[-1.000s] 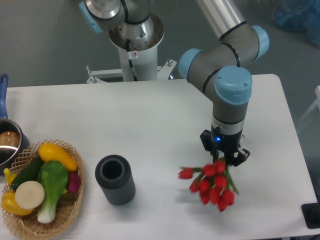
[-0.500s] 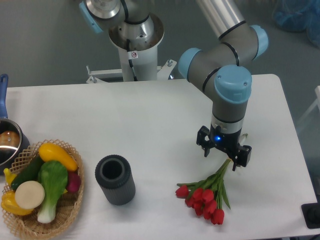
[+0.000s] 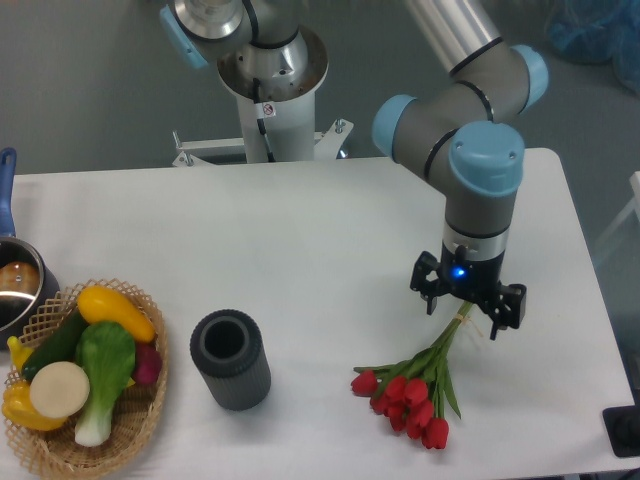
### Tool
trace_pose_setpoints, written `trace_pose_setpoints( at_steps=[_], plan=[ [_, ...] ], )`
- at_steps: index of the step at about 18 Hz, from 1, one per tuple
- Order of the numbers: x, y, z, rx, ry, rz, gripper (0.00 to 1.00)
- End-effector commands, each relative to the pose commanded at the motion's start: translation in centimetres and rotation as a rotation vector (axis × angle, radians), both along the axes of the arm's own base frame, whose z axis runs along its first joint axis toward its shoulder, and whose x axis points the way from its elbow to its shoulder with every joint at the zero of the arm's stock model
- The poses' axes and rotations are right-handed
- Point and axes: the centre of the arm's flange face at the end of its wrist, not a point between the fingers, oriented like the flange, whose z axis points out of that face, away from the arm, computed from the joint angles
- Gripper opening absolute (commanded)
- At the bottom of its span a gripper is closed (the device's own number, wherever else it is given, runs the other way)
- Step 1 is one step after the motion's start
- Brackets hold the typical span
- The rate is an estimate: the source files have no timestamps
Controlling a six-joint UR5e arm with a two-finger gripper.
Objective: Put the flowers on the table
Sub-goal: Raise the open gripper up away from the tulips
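The flowers (image 3: 412, 389), a bunch of red tulips with green stems, lie flat on the white table (image 3: 300, 240) near its front right. Their stem ends point up and right toward my gripper (image 3: 468, 309). The gripper hangs well above the table with its fingers spread apart, open and holding nothing.
A dark ribbed cylinder (image 3: 231, 359) stands upright left of the flowers. A wicker basket (image 3: 120, 420) with green and yellow vegetables sits at the front left. A pot (image 3: 15, 285) with a blue handle is at the left edge. The robot base (image 3: 270, 90) stands behind the table.
The gripper let go of the flowers, which dropped onto the table. The open gripper has since moved a little to the right, away from the stems.
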Motion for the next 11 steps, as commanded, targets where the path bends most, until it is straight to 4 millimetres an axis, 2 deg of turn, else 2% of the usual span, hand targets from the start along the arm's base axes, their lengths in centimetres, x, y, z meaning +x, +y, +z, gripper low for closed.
trace_pose_setpoints(
  at_steps=[2,5,11],
  plan=[
    [-0.2,-0.3,0.3,-0.003,0.007,-0.006,1.00],
    [-0.3,-1.2,-0.4,-0.018,0.000,-0.018,1.00],
    [0.1,-1.2,-0.4,-0.024,0.004,-0.022,1.00]
  ],
)
